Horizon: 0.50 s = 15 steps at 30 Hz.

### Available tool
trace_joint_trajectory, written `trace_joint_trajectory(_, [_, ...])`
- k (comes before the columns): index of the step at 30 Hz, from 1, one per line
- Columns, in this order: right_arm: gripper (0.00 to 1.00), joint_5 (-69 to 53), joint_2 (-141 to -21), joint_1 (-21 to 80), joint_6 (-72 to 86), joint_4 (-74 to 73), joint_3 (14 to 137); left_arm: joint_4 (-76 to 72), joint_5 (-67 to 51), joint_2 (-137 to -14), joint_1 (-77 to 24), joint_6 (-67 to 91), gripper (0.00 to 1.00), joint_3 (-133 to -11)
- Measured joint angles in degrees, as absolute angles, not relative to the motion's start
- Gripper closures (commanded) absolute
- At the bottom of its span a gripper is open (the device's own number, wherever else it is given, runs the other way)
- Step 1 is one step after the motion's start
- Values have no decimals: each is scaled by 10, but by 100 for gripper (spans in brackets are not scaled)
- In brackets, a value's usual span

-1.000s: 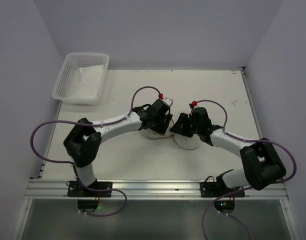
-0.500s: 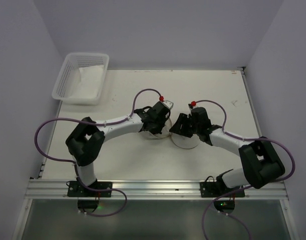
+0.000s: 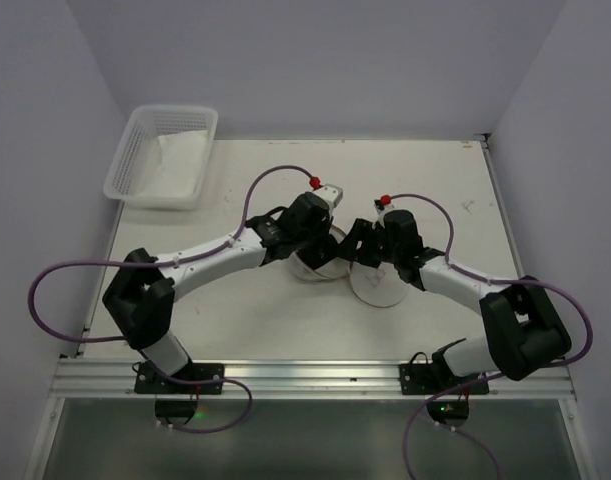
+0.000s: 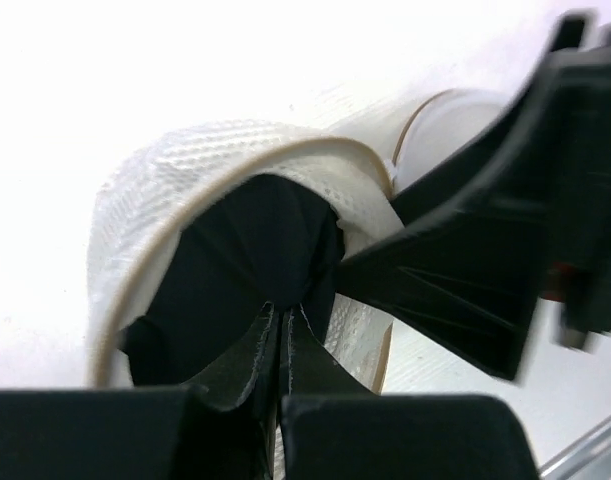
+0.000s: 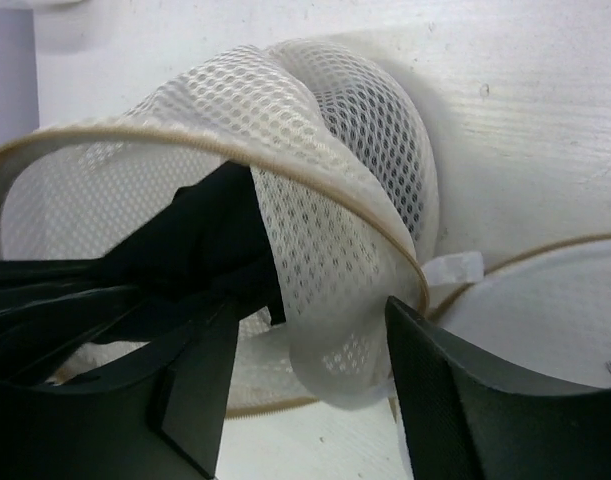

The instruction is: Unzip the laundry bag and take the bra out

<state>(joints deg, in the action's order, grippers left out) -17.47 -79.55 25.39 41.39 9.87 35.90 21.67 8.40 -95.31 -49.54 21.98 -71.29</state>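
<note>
The white mesh laundry bag (image 3: 320, 268) lies unzipped at mid-table, its round lid (image 3: 381, 287) flopped to the right. In the left wrist view the bag (image 4: 215, 160) gapes toward me with the black bra (image 4: 245, 250) inside. My left gripper (image 4: 282, 318) reaches into the mouth, shut on the bra's fabric. My right gripper (image 5: 307, 318) is open, its fingers straddling a fold of the bag's mesh wall (image 5: 325, 200). The bra (image 5: 210, 235) shows there too, pinched by the left fingers (image 5: 55, 300). From above, both grippers (image 3: 320, 250) (image 3: 357, 250) meet over the bag and the bra shows in its mouth.
A white lattice basket (image 3: 163, 155) with white cloth in it stands at the back left corner. Purple cables loop off both arms. The table's near edge is a metal rail (image 3: 305, 375) holding the arm bases.
The left gripper closed on the bra and rose a little. The right jaws widened round the bag wall. The bag tipped open more.
</note>
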Motion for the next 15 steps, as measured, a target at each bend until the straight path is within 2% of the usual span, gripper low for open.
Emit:
trace_joint_trajectory(2, [52, -174, -807, 254, 415, 99, 360, 208, 79, -930, -495, 220, 100, -709])
trace_joint_trajectory(3, [65, -173, -811, 254, 414, 98, 360, 204, 76, -916, -494, 220, 100, -705])
trace_joint_trajectory(5, [76, -169, -814, 254, 414, 95, 360, 201, 64, -886, -489, 220, 100, -698])
trace_joint_trajectory(7, [82, -162, -814, 254, 412, 93, 360, 192, 44, -855, -478, 221, 100, -690])
trace_joint_trajectory(15, [83, -157, -797, 254, 408, 89, 359, 89, -182, -782, -397, 256, 100, -658])
